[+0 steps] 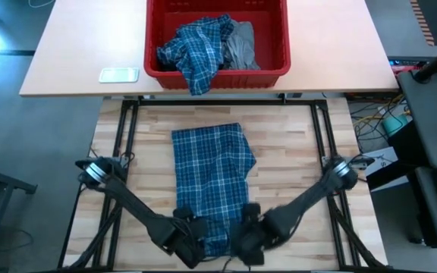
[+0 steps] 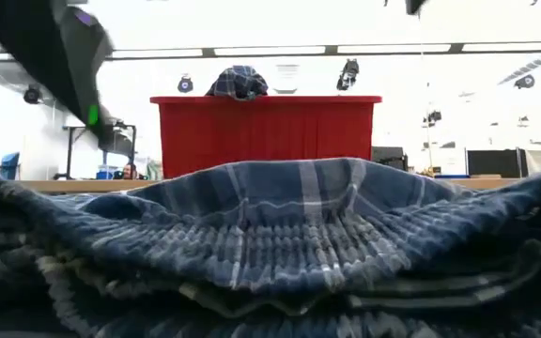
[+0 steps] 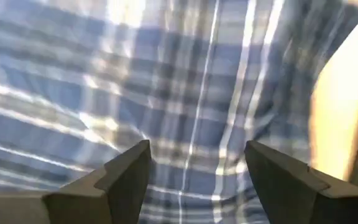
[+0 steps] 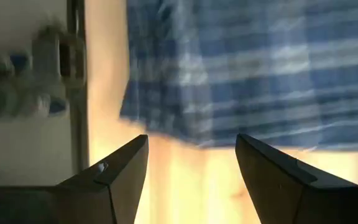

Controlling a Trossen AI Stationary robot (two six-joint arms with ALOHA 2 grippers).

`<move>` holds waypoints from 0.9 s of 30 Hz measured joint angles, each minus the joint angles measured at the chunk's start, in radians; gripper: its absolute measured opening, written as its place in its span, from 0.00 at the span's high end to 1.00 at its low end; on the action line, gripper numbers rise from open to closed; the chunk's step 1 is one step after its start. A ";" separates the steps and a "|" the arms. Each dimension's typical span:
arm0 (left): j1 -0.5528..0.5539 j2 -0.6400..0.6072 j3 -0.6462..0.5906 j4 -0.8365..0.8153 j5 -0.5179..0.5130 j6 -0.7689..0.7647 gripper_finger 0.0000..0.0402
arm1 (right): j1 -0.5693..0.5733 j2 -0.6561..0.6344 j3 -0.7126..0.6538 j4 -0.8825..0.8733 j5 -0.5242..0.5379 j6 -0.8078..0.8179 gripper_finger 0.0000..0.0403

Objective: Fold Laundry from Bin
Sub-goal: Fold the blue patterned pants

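Plaid blue-and-white shorts lie folded long down the middle of my wooden table (image 1: pixel 287 152). At the lower centre I have the left gripper (image 1: pixel 190 241) over their near edge, fingers spread with nothing between them, and the right gripper (image 1: pixel 247 244) beside it, likewise spread. Top centre, the red bin (image 1: pixel 271 73) holds more laundry (image 1: pixel 203 45).

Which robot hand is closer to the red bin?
Neither clearly. The left gripper and right gripper both sit open at the near end of the plaid shorts, far from the red bin.
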 joint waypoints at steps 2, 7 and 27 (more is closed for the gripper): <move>0.003 -0.021 0.038 -0.055 -0.042 0.021 0.40 | -0.032 -0.082 -0.075 0.030 0.069 -0.039 0.43; 0.065 -0.120 0.069 -0.244 -0.073 0.000 0.45 | -0.163 -0.353 -0.407 0.186 0.189 -0.122 0.49; 0.489 -0.142 -0.279 0.072 0.123 0.073 0.66 | -0.763 -0.597 -1.277 1.035 -0.193 -0.577 0.98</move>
